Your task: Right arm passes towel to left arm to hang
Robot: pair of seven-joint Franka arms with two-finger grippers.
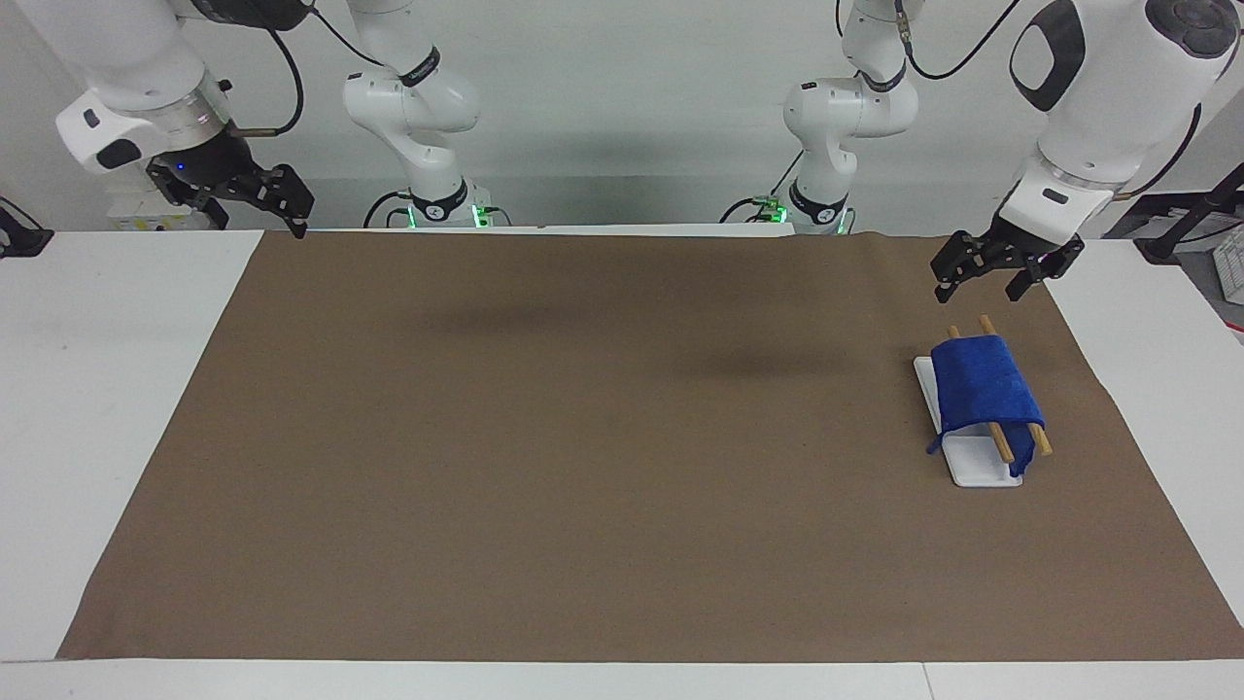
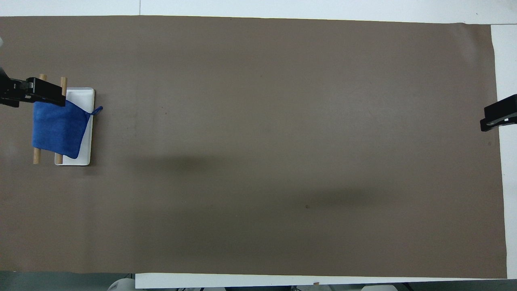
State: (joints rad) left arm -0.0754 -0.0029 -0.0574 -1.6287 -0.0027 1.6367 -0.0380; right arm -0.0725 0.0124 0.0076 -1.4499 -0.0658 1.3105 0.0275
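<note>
The blue towel (image 1: pixel 984 384) (image 2: pixel 58 127) is draped over two wooden rods (image 2: pixel 37 155) on a small white rack base (image 1: pixel 977 472) (image 2: pixel 83 157), at the left arm's end of the table. Its loop tail hangs off one corner. My left gripper (image 1: pixel 979 290) (image 2: pixel 28 92) hangs in the air over the rack, open and holding nothing, clear of the cloth. Over the table corner at its own end, my right gripper (image 1: pixel 255 219) (image 2: pixel 499 113) waits, open and holding nothing, with a blue light at its wrist.
A brown mat (image 1: pixel 583 437) covers most of the white table (image 1: pixel 117 389). White strips of table show at both ends and along the edge farthest from the robots. Both arm bases (image 1: pixel 437 204) stand at the robots' edge.
</note>
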